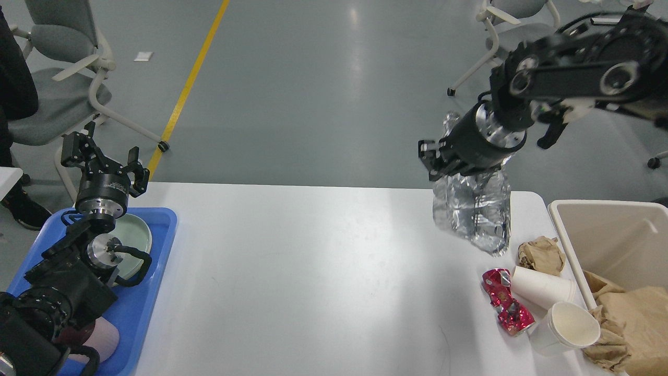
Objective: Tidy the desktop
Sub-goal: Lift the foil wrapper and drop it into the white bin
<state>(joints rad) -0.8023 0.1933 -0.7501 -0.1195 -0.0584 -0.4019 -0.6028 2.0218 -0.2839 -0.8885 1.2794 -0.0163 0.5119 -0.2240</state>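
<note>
My right gripper (443, 159) clenches a foil bag (475, 209), dangling above the white worktop (313, 271); left gripper (102, 159) spread over the tray (156, 271); I should clear the bin (608, 235) rim before releasing.

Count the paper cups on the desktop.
2. One paper cup lying on its side sits near the desktop's right edge, beside the red wrapper. The upright paper cup stands just in front of it, next to the beige bin. None seems hidden.
</note>
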